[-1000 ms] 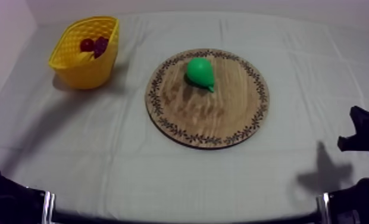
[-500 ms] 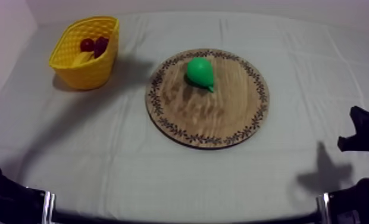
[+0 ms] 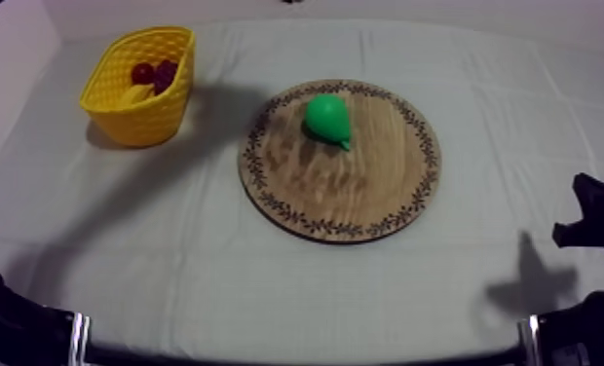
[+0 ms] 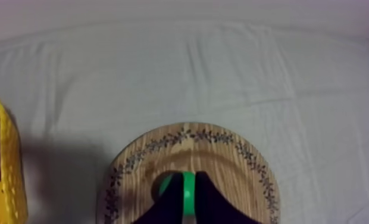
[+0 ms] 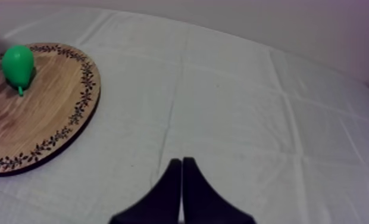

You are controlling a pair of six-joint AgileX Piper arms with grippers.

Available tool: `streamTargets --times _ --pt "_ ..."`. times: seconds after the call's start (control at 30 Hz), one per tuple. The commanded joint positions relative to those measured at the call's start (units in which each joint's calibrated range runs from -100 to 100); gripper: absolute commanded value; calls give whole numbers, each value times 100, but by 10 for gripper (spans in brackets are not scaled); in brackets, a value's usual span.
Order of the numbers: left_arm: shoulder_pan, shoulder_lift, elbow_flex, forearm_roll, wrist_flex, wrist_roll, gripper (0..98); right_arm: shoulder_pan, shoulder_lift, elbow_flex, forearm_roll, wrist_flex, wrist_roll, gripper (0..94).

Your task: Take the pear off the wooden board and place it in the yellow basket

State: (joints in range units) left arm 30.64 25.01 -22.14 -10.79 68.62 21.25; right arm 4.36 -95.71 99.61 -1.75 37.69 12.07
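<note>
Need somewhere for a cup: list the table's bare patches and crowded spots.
Bare: cloth between wooden board and near edge; cloth right of the board; the board's near half. Crowded: yellow basket, fruit inside; pear on the board's far part.

The tabletop [image 3: 179,263] is covered by a grey-white cloth [image 5: 234,101] that lies flat, crossed by soft fold lines and a few wrinkles. Two things rest directly on it. The round wooden board [image 4: 246,179] with its patterned rim lies just ahead of and beneath the left end effector [image 4: 188,175]. It also lies ahead and off to one side of the right end effector [image 5: 181,159], which hangs over bare cloth. The yellow basket [image 4: 13,179] stands off to the side of the left end effector, apart from the board with a strip of cloth between them, and well apart from the right end effector.
</note>
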Motion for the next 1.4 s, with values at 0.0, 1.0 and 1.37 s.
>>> streamTargets --times 0.0,1.0,1.37 --pt "6 31 -44 -1 70 -10 145 1 -5 5 2 -3 1 3" --pt "47 317 -27 558 1238 118 917 1 -5 5 2 -3 6 3" --pt "121 984 50 776 1144 349 933 1 -5 5 2 -3 5 3"
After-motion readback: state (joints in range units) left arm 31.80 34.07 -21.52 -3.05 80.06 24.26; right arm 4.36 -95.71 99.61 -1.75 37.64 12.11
